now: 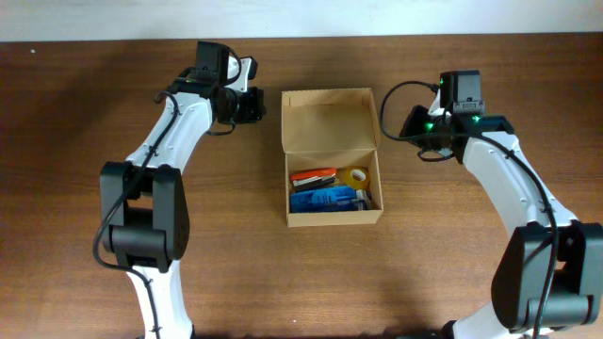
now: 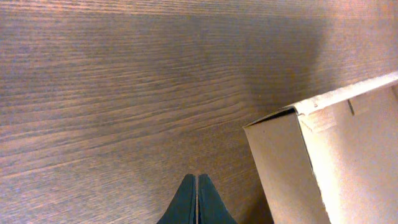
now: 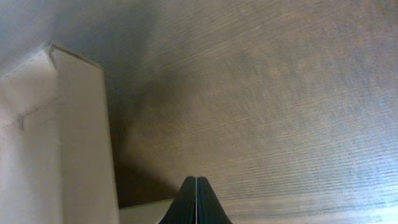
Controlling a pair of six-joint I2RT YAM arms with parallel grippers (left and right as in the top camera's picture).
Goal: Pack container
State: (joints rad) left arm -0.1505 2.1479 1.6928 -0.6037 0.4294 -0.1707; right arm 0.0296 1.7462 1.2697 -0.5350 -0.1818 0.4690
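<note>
Nearest to the lens in the left wrist view, the left claw (image 2: 197,190) is hanging just to the left of the container (image 1: 330,122), beside its far left corner. Its two fingers (image 2: 185,205) are pressing flat against each other, clenched on nothing. The container is sitting in the middle of the wooden tabletop (image 1: 85,104), between both arms, with its lid flap open at the far side. Inside it an orange item (image 1: 314,176), a roll of tape (image 1: 356,177) and a blue packet (image 1: 325,199) are lying close together. To the right of the container, near its far right corner, the right claw (image 3: 196,190) is hovering, also clenched and holding nothing.

I am judging that the filling is nearly done and that the lid is not yet closed. The cardboard is looking light, so a push from only one side may be sliding or turning the container instead of folding the flap. The side tabs may be catching outside the walls. If the tape roll is standing too high, the lid may be springing back.
</note>
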